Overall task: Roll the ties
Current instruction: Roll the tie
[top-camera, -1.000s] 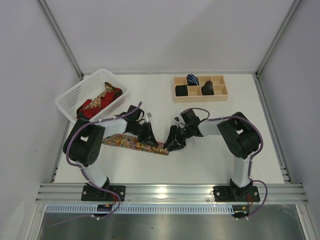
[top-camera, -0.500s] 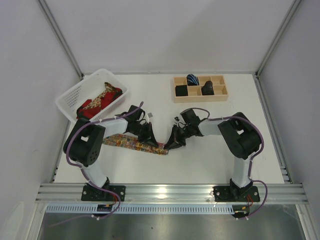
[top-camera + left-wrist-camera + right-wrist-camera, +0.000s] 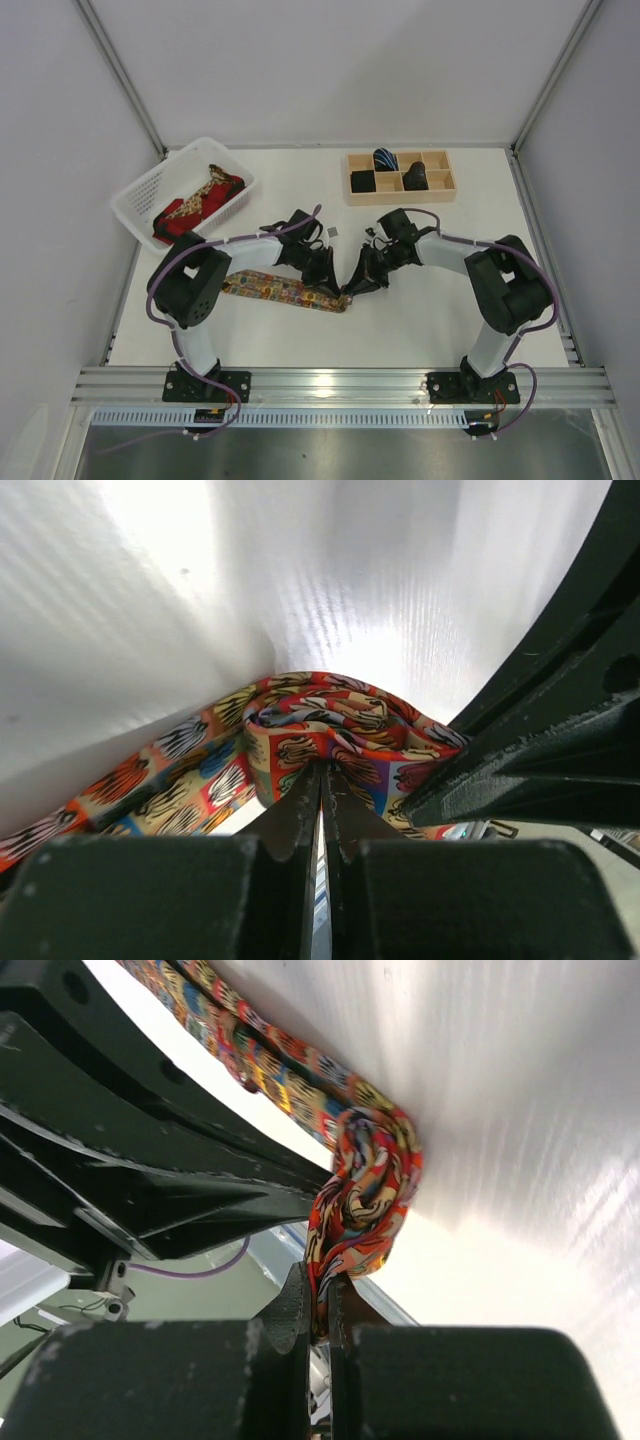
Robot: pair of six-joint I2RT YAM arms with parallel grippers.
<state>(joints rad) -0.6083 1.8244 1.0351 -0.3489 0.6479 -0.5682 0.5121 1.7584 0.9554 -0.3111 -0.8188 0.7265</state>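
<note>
Since the earlier frame, both arms were shifted rightward, the floral tie (image 3: 283, 290) was dragged along the desk (image 3: 420, 310), and the right jaws were closed. Left jaws: clenched on a fold of the tie near its right end. Right jaws: clenched on the small curled start of a roll at that end. The rest of the tie is laid flat, running leftward beneath the left arm (image 3: 240, 250). Loose ties (image 3: 198, 200) are kept in the basket (image 3: 135, 190), rolled ties (image 3: 386, 160) in the tray (image 3: 400, 199).
</note>
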